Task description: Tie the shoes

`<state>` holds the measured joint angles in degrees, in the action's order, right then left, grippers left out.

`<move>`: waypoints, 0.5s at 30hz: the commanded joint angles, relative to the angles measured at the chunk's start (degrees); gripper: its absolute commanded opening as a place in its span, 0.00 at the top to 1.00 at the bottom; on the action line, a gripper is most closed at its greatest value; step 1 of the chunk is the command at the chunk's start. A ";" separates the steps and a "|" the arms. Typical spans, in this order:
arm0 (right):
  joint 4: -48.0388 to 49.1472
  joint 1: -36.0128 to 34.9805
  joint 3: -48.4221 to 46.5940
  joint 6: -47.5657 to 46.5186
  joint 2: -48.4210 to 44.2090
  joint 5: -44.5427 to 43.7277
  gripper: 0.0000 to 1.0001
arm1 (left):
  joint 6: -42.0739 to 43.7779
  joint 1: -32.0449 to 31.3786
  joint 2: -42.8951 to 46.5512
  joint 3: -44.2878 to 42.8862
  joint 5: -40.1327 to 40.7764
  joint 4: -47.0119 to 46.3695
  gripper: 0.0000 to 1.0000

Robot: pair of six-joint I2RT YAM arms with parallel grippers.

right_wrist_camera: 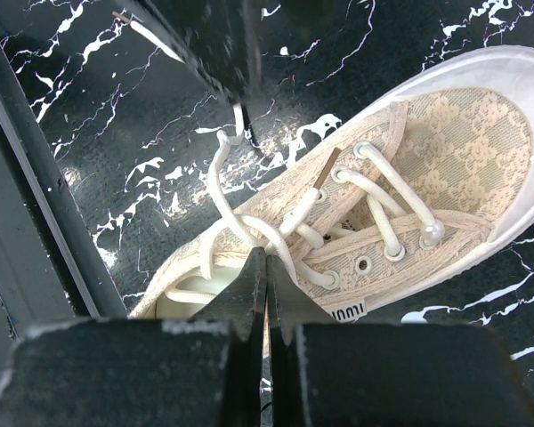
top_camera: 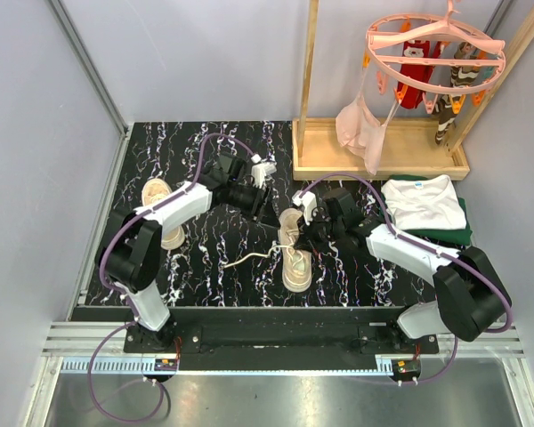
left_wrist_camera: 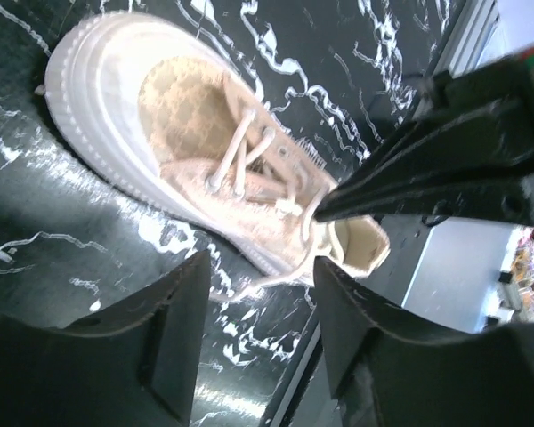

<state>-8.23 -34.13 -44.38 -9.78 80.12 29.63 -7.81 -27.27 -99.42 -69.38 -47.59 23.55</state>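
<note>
Step in hand: gathering laces on the middle shoe (top_camera: 295,256), which sat near the worktop's front edge. No knot was formed yet. The second shoe (top_camera: 160,212) lay by the left edge, untouched.

Right gripper (right_wrist_camera: 267,267): clenched, apparently pinching the white lace (right_wrist_camera: 221,182) by the tongue.

Left gripper (left_wrist_camera: 256,311): half open, holding nothing, just beside the heel end.

Next move likely calls for the left to close on the free strand (top_camera: 247,260).

Only the top view showed that strand trailing leftward; both wrist views showed the pinch point.

Black marbled tabletop (top_camera: 160,142), pale grey walls (top_camera: 36,107), wooden rack (top_camera: 427,147)
</note>
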 commanded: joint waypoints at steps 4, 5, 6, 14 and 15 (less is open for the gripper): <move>3.48 -0.50 -0.09 -0.59 0.48 -0.18 1.00 | -7.83 -2.61 -2.62 -1.46 0.92 -7.11 0.43; 3.48 -0.59 -0.09 -0.59 0.48 -0.18 1.00 | -8.18 -2.70 -3.32 -1.28 1.18 -7.55 0.43; 3.40 -0.50 -0.09 -0.50 0.65 -0.18 1.00 | -9.05 -2.79 -3.59 -1.28 1.19 -7.99 0.43; 3.40 -0.50 -0.18 -0.50 0.65 -0.27 1.00 | -10.64 -3.50 -6.23 -1.63 0.66 -9.49 0.44; 3.40 -0.50 -0.27 -0.50 0.57 -0.36 1.00 | -10.90 -3.76 -6.32 -1.46 0.57 -9.75 0.44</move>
<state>-8.10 -34.17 -44.34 -9.78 80.40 29.63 -17.02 -30.39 -105.03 -69.41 -47.20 17.06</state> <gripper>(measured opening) 0.006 0.561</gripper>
